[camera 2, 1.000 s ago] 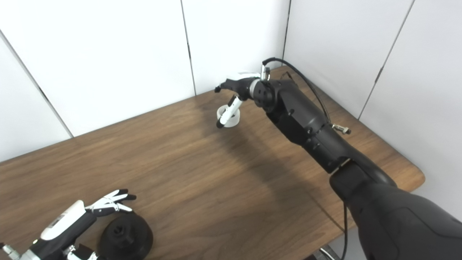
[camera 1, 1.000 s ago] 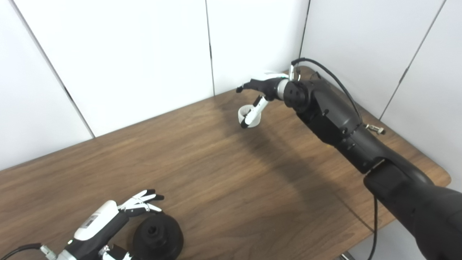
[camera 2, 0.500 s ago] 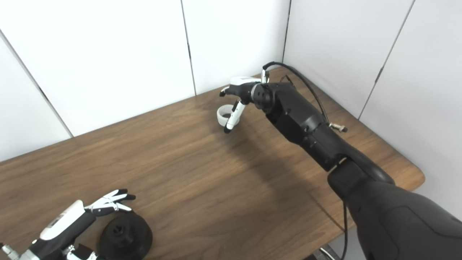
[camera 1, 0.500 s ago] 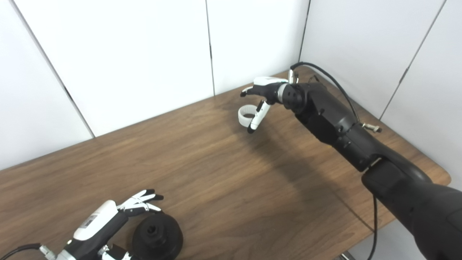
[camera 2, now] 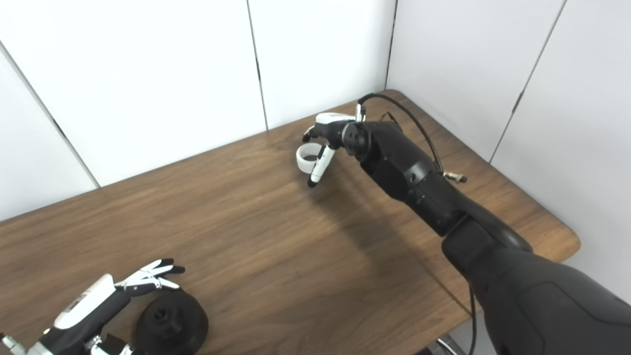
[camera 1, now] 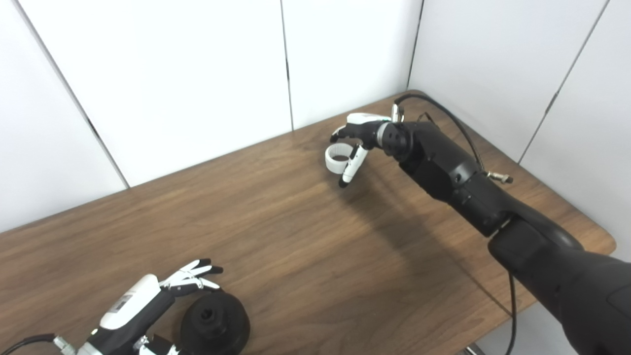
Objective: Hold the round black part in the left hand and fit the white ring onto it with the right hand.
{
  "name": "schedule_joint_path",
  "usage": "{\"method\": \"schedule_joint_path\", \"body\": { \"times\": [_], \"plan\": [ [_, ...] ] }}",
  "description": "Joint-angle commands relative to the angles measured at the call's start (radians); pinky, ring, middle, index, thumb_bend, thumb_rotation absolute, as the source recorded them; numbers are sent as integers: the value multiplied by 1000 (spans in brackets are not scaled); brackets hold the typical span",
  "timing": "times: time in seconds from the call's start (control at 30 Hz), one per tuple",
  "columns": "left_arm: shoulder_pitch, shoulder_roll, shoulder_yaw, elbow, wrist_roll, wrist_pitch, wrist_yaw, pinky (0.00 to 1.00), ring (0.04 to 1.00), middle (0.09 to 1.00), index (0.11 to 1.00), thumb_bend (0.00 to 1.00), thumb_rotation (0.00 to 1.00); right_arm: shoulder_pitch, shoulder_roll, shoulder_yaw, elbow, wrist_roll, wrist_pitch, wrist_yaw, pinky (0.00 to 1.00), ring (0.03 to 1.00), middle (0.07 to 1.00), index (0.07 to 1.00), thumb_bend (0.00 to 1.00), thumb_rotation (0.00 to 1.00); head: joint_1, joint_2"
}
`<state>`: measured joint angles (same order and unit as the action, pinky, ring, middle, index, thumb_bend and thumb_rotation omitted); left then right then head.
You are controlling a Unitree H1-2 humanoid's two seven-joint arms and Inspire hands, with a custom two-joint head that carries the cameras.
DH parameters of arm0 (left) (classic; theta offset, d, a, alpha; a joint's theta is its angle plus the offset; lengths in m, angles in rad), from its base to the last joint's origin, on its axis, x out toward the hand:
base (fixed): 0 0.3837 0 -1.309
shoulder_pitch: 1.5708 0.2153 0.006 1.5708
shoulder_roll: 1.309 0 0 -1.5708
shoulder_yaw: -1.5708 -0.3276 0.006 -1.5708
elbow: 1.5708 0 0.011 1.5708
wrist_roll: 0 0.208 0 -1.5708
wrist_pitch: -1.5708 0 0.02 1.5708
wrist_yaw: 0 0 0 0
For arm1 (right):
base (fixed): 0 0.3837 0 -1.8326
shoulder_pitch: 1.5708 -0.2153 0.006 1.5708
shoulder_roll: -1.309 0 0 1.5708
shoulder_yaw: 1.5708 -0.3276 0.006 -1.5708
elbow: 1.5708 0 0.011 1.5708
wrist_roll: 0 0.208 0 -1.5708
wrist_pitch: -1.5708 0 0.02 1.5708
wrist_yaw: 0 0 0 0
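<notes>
The round black part (camera 1: 215, 323) sits flat on the wooden table (camera 1: 296, 236) near its front left edge, with a hole in its raised hub. My left hand (camera 1: 143, 305) rests against its left side, fingers spread and open, thumb low at the picture's bottom edge. The white ring (camera 1: 329, 161) lies on the table near the back wall. My right hand (camera 1: 357, 135) hangs over it, open. Its fingers curl above the ring's far rim and its thumb points down along the ring's right side. I cannot tell whether any finger touches the ring.
White wall panels (camera 1: 197, 74) stand close behind the table and along its right side. A black cable (camera 1: 443, 106) loops off my right wrist. The table's rounded right corner (camera 1: 609, 241) is near my right forearm.
My right hand has come down and drawn back toward me, its fingers curling closer over the white ring. The ring lies where it was. My left hand and the black part have not moved.
</notes>
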<state>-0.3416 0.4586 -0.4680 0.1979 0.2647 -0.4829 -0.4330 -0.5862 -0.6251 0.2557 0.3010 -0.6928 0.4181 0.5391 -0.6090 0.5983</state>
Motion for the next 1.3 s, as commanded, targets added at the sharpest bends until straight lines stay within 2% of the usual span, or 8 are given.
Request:
{"method": "schedule_joint_path", "body": {
  "times": [0.0,0.4,0.73,0.97,1.1,1.2,1.27],
  "plan": [
    [31,44,-14,24,34,44,-65,806,970,900,492,520,70,-54,-10,-6,-1,4,-27,-44,988,936,926,865,920,256,2,1],
    [42,54,-9,-2,42,57,-69,833,982,904,492,520,72,-50,-5,8,54,19,-50,-104,946,919,910,841,861,225,16,12],
    [47,52,-5,2,40,41,-64,806,973,896,491,520,71,-46,-8,15,72,19,-63,-143,857,847,808,759,795,178,17,19],
    [51,55,-2,-1,34,44,-67,810,978,898,491,520,72,-35,-11,14,74,20,-61,-169,873,806,763,686,766,148,16,25],
    [52,55,-2,0,36,46,-68,826,983,899,491,520,72,-29,-14,12,73,17,-72,-196,867,737,702,640,746,133,16,27],
    [51,58,-3,-4,40,42,-70,820,980,898,491,520,73,-19,-16,14,60,3,-80,-229,832,666,641,522,565,137,17,29],
    [52,60,-3,-7,40,46,-72,818,980,900,491,519,73,-13,-14,10,57,-1,-87,-252,768,633,600,496,527,135,14,30]
  ]
}}
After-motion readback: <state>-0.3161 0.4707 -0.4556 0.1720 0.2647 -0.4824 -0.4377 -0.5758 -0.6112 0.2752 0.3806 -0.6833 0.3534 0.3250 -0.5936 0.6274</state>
